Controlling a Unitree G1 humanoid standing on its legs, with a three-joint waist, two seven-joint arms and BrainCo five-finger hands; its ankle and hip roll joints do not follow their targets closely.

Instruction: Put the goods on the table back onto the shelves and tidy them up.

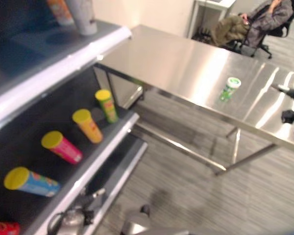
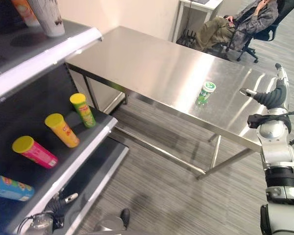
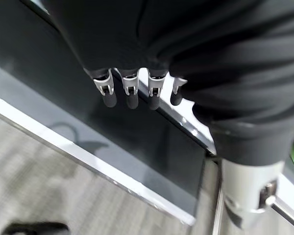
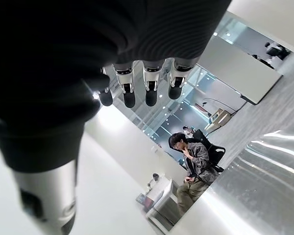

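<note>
Left eye view: A steel table [image 1: 186, 63] is seen with 1 green canister [image 1: 230, 88] standing upright on it, white lid up, near its front edge. At the left, a dark shelf [image 1: 110, 139] is shown carrying 4 yellow-lidded canisters in a row: a green one [image 1: 107, 105], an orange one [image 1: 87, 126], a pink one [image 1: 61, 147] and a blue one [image 1: 31, 181], all 4 standing upright. A grey cup [image 1: 83, 15] is seen on the upper shelf [image 1: 63, 61]. A seated person [image 1: 257, 22] is visible beyond the table.

Right eye view: The right hand [image 2: 272, 95] is raised over the table's right end, well apart from the green canister, fingers extended and holding nothing. The left hand [image 2: 59, 204] is seen low beside the shelf's front edge.

Left wrist view: The left hand's fingers [image 3: 130, 93] are shown straight in a row, relaxed and empty, above a lower dark shelf board [image 3: 137, 142].

Right wrist view: The right hand's fingers [image 4: 149, 88] are shown straight and empty; the seated person is visible past them.
</note>
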